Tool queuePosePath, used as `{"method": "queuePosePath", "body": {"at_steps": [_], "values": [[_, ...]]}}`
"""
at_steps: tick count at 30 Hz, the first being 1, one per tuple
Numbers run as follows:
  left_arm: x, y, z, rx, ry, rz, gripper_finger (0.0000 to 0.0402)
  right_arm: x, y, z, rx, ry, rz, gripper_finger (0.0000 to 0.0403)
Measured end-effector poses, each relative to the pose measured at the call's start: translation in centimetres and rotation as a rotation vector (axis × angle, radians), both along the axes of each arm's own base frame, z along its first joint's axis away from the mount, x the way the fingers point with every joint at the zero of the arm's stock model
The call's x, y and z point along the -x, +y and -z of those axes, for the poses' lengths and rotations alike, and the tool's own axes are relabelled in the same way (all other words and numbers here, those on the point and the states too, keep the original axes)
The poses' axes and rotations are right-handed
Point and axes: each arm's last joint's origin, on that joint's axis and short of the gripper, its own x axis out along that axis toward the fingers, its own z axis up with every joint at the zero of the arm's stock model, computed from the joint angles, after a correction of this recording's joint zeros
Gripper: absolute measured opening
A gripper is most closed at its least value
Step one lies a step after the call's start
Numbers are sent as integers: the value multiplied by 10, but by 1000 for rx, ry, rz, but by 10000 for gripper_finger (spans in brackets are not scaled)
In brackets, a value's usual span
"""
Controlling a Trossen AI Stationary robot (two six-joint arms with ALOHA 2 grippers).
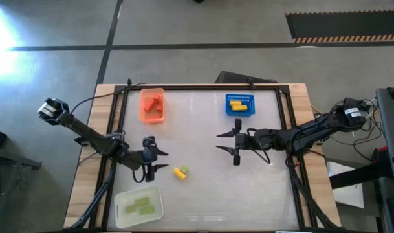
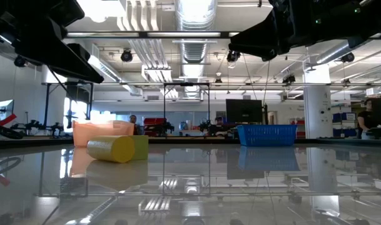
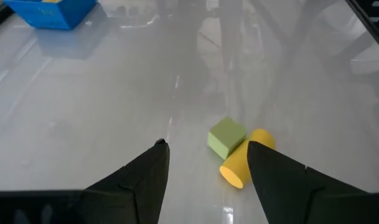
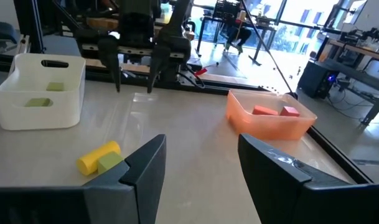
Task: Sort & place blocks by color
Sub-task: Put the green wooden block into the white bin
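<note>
A yellow cylinder block [image 1: 178, 172] and a light green cube block [image 1: 184, 170] lie side by side, touching, on the table [image 3: 234, 164] [image 3: 226, 137]. Both also show in the right wrist view: the yellow block [image 4: 97, 156], the green block [image 4: 111, 163]. My left gripper [image 1: 159, 159] is open, just left of the two blocks, touching nothing. My right gripper [image 1: 225, 142] is open at mid-table, well right of them. Red blocks lie in the orange tray [image 1: 152, 105], yellow ones in the blue tray [image 1: 239, 105], green ones in the white tray [image 1: 139, 207].
The orange tray sits at the far left, the blue tray at the far right, the white tray at the near left edge. A black frame rims the table. Bare tabletop lies between the two grippers and toward the near right.
</note>
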Motion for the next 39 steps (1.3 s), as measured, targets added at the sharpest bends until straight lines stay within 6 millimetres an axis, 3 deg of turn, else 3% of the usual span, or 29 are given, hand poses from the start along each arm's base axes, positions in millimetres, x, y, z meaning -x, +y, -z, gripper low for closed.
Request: {"method": "queuePosePath", "body": {"at_steps": [22,39], "values": [[-40,-23,8,-33,38,183,200,0,1,0,-69,-6,7,189],[-52,-18,21,-14,107,199,200,0,1,0,-76,-5,8,189]]}}
